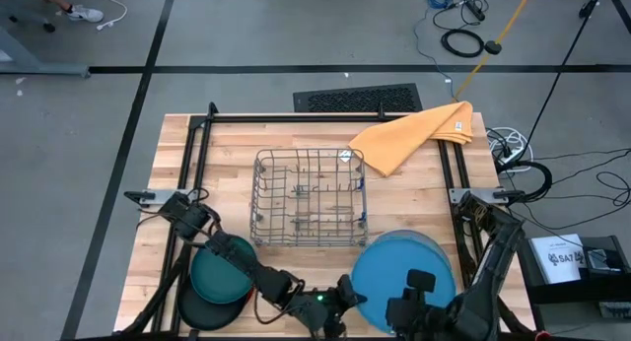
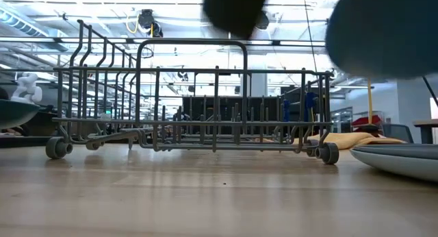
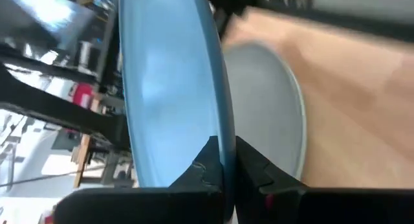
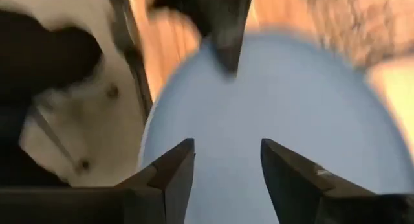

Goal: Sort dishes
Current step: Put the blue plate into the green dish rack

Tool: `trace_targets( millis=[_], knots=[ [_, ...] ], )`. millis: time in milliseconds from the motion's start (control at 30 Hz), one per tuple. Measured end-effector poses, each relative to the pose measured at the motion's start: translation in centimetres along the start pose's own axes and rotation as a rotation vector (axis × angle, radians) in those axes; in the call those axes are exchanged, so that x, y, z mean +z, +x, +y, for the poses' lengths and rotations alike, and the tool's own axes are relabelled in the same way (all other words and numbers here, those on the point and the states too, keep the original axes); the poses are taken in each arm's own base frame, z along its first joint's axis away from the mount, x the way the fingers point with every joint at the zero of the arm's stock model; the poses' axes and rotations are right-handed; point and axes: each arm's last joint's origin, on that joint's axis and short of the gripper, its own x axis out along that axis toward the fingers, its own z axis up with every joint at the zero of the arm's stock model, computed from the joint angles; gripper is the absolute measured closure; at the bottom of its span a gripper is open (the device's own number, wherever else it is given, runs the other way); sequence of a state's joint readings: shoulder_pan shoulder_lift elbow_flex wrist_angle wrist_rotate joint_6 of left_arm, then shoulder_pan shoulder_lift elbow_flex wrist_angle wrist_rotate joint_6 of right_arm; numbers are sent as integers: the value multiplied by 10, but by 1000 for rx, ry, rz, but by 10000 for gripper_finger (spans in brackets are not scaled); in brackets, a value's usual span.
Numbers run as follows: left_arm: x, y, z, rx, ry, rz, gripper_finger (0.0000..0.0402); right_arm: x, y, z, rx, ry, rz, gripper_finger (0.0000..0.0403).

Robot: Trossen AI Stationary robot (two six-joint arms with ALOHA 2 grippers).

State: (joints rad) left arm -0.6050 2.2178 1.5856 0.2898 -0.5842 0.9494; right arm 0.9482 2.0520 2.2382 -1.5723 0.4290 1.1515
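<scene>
The left arm stretches low along the table's front edge, its gripper pinched on the rim of the bright blue plate, just front-right of the wire dish rack. The right gripper hovers over that plate, fingers apart. A smooth grey plate lies beneath. The dark teal plate sits front-left of the rack, over a black plate. A crumpled yellow-orange cloth lies behind-right of it.

wire dish rack mid-table, yellow-orange cloth beside it.
</scene>
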Motion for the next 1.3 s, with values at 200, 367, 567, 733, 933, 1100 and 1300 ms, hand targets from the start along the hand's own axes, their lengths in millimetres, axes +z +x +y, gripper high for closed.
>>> trace_targets(
  millis=[200, 367, 567, 733, 933, 1100, 1300],
  knots=[
    [14, -24, 48, 93, -233, -66, 396, 21, -52, -19, 75, -107, -277, 234],
    [7, -46, 103, 169, -512, -56, 396, 32, -98, -53, -45, -189, -604, 239],
    [-24, -65, 153, 252, -825, 73, 396, 37, -142, -81, -351, -272, -914, 247],
    [-48, -89, 189, 346, -1178, 70, 397, 39, -146, -87, -491, -313, -945, 256],
    [-72, -104, 202, 397, -1503, 18, 397, 42, -127, -77, -574, -379, -913, 269],
    [-93, -98, 188, 473, -1718, 61, 397, 39, -106, -55, -650, -437, -910, 280],
    [-107, -96, 165, 657, -1888, 84, 397, 20, -80, -25, -662, -490, -930, 298]
  ],
)
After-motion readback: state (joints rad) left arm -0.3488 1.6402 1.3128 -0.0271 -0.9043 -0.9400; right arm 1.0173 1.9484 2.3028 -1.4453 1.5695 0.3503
